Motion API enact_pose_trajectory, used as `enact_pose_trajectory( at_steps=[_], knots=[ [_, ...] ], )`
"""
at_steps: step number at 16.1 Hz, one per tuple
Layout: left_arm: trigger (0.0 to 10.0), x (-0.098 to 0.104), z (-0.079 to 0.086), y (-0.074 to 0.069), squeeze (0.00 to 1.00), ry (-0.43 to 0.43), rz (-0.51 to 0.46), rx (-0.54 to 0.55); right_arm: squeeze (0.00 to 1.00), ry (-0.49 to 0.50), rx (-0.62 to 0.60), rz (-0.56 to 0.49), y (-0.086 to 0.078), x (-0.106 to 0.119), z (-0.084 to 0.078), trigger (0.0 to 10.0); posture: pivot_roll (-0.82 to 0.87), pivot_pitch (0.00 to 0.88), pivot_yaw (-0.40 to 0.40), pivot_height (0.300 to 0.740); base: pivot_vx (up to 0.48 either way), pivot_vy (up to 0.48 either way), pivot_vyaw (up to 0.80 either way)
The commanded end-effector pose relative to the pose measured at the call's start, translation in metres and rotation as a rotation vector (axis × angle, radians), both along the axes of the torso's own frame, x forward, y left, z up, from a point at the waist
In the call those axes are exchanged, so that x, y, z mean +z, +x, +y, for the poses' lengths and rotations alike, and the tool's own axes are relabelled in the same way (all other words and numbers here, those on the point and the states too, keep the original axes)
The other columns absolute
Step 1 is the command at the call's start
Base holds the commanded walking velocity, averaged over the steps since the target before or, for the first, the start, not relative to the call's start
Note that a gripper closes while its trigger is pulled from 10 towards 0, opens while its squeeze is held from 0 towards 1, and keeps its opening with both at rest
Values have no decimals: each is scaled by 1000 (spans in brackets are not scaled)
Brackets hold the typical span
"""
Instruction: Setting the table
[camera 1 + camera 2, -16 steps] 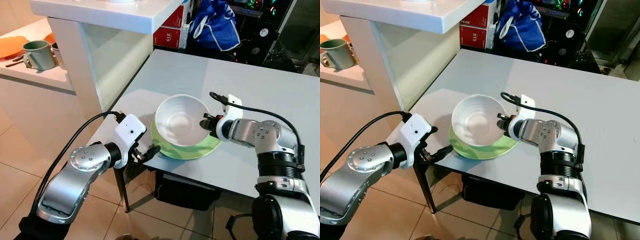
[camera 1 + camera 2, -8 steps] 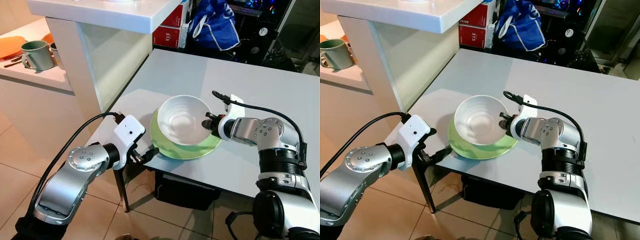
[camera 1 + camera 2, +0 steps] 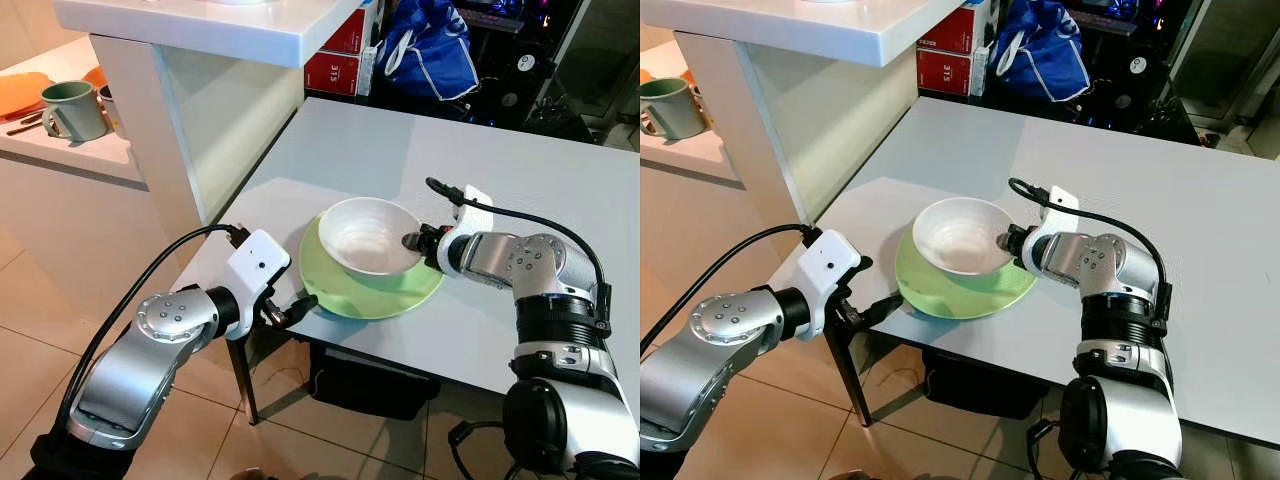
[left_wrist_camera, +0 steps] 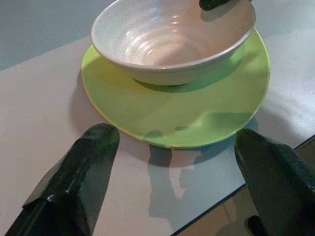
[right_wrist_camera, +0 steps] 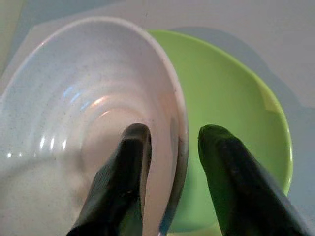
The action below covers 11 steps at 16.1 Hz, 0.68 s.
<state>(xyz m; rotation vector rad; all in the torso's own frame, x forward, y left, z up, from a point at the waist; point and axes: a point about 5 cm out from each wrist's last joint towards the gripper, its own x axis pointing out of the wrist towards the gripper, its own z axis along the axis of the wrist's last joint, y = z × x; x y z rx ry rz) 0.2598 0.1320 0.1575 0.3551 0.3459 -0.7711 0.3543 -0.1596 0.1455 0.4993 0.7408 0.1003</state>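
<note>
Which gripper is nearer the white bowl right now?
Right. The right gripper straddles the rim of the white bowl, one finger inside, one outside. The left gripper is open off the near edge of the green plate, touching neither.

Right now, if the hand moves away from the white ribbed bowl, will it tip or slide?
The white ribbed bowl looks rigid, glazed ceramic, so probably slippery and breakable. It sits low and wide on the round green plate, so it likely stays upright. The right hand pinches only its rim, a grip that could slip.
</note>
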Motion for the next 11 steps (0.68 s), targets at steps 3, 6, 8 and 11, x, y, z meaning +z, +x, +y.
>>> enact_pose_trajectory(
  at_steps=[3, 6, 8, 11],
  knots=[
    [10000, 10, -1, 2, 0, 15, -40, -13, 937, 41, -46, -146, 4, 39, -6, 10000, -15, 0, -24, 740, 0, 0, 0],
    [10000, 33, 0, 3, 0, 16, -121, -17, 0, 106, -107, -273, -9, 58, -19, 10000, -37, 0, -18, 740, 0, 0, 0],
    [10000, 41, 2, 6, 0, 24, -163, -10, 0, 90, -111, -373, -20, 67, -20, 10000, -41, 0, -14, 740, 0, 0, 0],
    [10000, 61, 8, 32, 0, 1, -396, 224, 0, -165, -221, -757, -43, 93, -27, 10000, -57, 0, -3, 740, 0, 0, 0]
  ],
)
